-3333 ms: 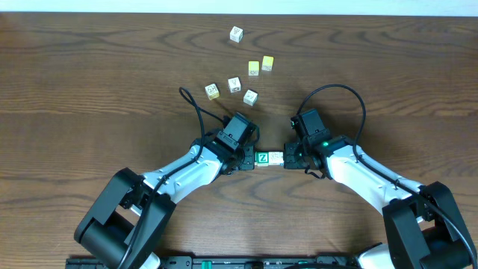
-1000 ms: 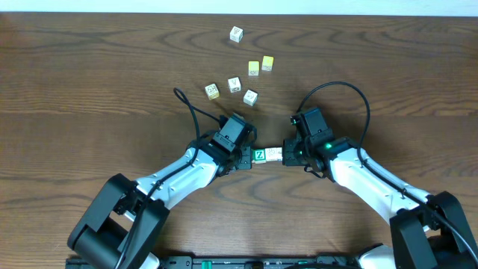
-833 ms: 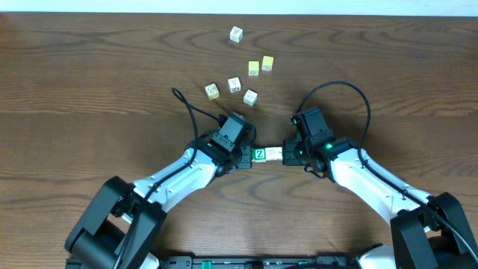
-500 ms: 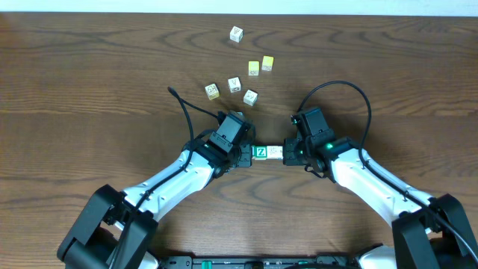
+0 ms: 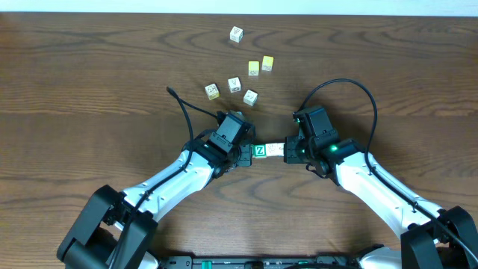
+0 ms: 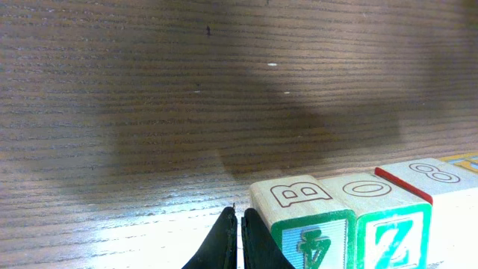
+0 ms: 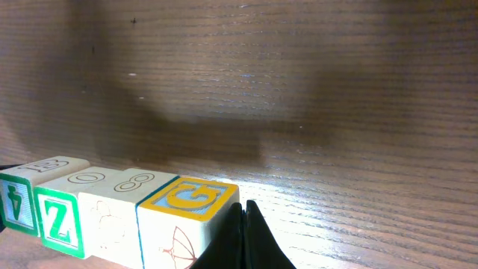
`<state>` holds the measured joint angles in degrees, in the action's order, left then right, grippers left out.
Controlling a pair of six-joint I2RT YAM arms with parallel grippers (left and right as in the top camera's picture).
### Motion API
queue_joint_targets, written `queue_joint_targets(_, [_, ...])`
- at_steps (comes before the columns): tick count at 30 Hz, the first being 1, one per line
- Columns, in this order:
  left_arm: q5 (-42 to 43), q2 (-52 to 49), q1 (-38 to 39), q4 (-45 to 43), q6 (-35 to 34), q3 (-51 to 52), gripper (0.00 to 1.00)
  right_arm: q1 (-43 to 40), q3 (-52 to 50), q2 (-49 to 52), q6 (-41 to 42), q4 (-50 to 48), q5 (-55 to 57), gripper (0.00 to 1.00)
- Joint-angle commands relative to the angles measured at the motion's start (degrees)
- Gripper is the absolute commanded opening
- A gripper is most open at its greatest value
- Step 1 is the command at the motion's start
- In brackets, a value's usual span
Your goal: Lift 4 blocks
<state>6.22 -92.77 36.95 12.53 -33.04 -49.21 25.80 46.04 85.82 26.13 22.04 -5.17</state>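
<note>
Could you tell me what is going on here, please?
The two arms are squeezing a row of four alphabet blocks end to end between them. The left gripper, shut, presses on the B block at one end; the right gripper, also shut, presses on the G block at the other. Shadows in the wrist views suggest the row is off the table. Six other cubes lie loose farther back.

A dark brown wood-grain bench (image 5: 75, 90) fills nearly the whole scene, left to right and near to far. Beyond its far edge runs a narrow pale strip (image 5: 239, 6); wall or floor, I cannot tell. Up close, soft shadows cross the wood, with bright glare nearer.
</note>
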Motion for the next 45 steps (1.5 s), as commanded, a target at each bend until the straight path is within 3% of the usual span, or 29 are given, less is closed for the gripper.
queue_joint_targets(1, [11.87, 1.99, 2.4, -3.04, -0.24, -2.47, 0.07, 4.92, 3.15, -1.09, 1.05, -1.66, -16.15, 0.01])
queue_joint_targets(45, [12.44, 5.81, 2.4, -3.02, -0.15, -3.21, 0.07, 5.79, 6.95, -5.38, -0.04, 3.02, -13.09, 0.01])
